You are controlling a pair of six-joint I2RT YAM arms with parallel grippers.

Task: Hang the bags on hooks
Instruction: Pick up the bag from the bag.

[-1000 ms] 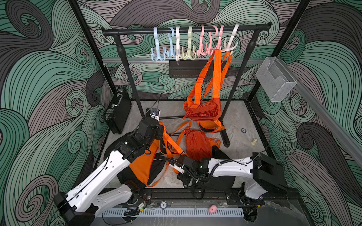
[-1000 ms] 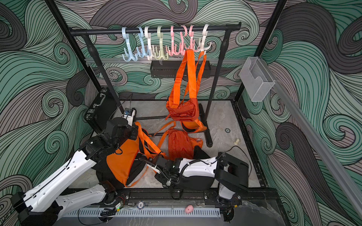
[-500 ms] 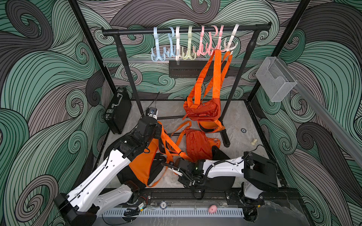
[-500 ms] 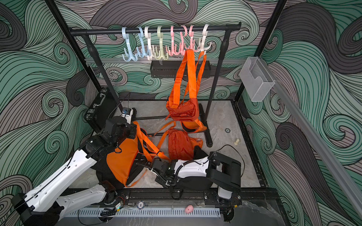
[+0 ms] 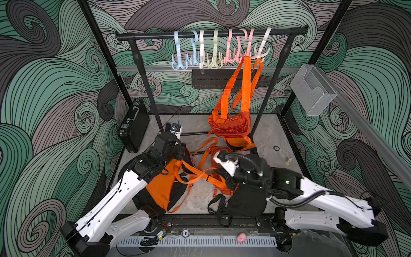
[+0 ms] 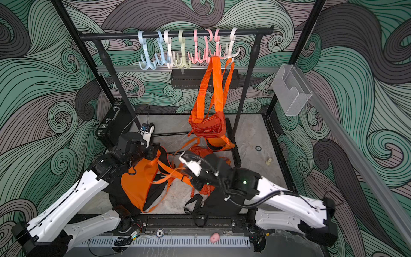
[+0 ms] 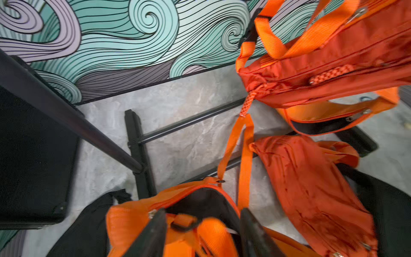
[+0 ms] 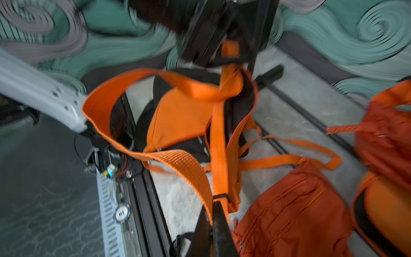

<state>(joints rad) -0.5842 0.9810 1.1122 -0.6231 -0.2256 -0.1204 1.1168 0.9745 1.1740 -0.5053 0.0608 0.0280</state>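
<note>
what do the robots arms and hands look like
The left arm and right arm have glossy white shell links with small screw holes, and black joints and wrists. A thick black cable loops along the right one, a thin black wire along the left. Each wrist carries a white camera block. The left hand and right hand have dark, tapered fingers.

Robot lab test cell: swirl-printed backdrop walls [image 5: 55,89], black frame posts [image 5: 103,51], marble-look tabletop [image 5: 271,135], slotted cable duct [image 5: 200,241] along the front edge.
</note>
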